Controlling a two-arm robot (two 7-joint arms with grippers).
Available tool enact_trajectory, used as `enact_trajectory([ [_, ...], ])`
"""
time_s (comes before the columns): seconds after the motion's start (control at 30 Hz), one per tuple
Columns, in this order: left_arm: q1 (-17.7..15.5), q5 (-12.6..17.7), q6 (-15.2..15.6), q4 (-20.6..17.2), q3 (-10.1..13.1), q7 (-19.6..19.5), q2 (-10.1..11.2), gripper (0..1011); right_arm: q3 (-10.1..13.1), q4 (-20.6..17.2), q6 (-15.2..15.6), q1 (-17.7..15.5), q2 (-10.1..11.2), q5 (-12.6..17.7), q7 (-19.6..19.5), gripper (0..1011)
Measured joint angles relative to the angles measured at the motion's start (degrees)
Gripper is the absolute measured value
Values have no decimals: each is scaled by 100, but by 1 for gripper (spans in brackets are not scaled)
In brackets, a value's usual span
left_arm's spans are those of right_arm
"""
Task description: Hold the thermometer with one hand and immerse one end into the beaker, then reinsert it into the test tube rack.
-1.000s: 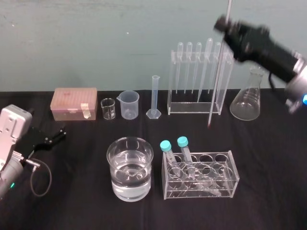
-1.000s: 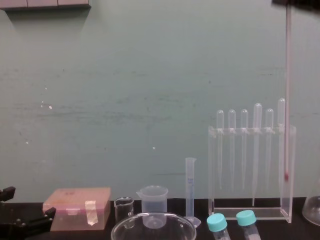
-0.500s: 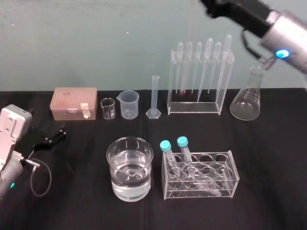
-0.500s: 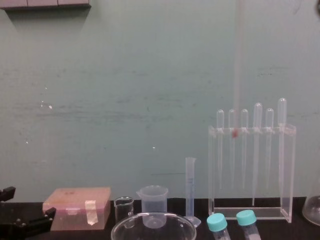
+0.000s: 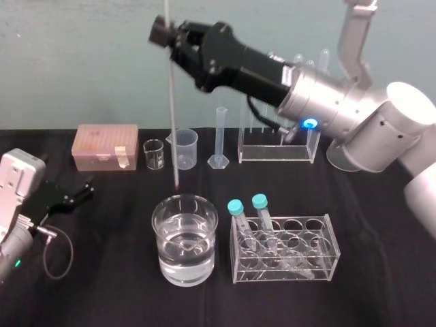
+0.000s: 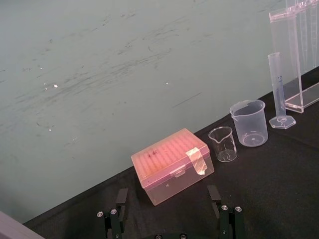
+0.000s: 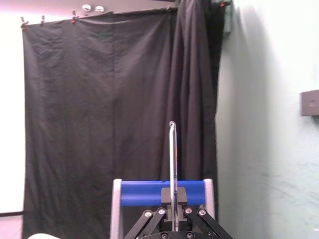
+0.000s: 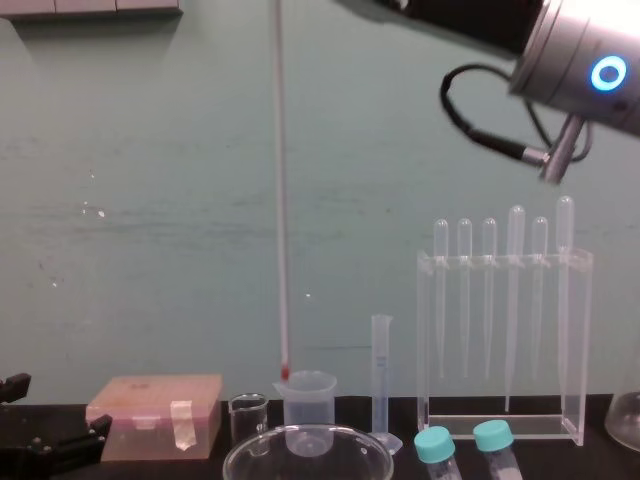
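Right arm (image 5: 320,102) high, far across to the left, jaws clamped; left arm (image 5: 17,187) low, parked (jaws apart).

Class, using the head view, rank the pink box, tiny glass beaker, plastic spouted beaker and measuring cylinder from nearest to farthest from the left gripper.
1. pink box, just beyond the left gripper
2. tiny glass beaker, right of the box
3. plastic spouted beaker, further right
4. measuring cylinder, farthest right
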Motion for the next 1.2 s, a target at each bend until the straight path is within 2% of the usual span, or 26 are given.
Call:
enact_trajectory([
  [0.1, 0, 0, 0, 0, 0, 0, 0, 1008, -182, 175, -136, -59, -74, -60, 93, 56],
  [0.17, 0, 0, 0, 0, 0, 0, 0, 1008, -204, 209, -167, -70, -87, -82, 100, 56],
  [0.23, 0, 0, 0, 0, 0, 0, 0, 1008, -291, 385, -380, -135, -154, -221, 132, 57],
  [0.43, 0, 0, 0, 0, 0, 0, 0, 1008, -368, 742, -695, -260, -287, -428, 212, 57],
  [0.57, 0, 0, 0, 0, 0, 0, 0, 1008, -394, 910, -794, -341, -337, -540, 248, 56],
  [0.9, 0, 0, 0, 0, 0, 0, 0, 1008, -410, 1204, -880, -513, -411, -787, 261, 57],
  [1.2, 0, 0, 0, 0, 0, 0, 0, 1008, -367, 1297, -839, -624, -436, -874, 257, 57],
])
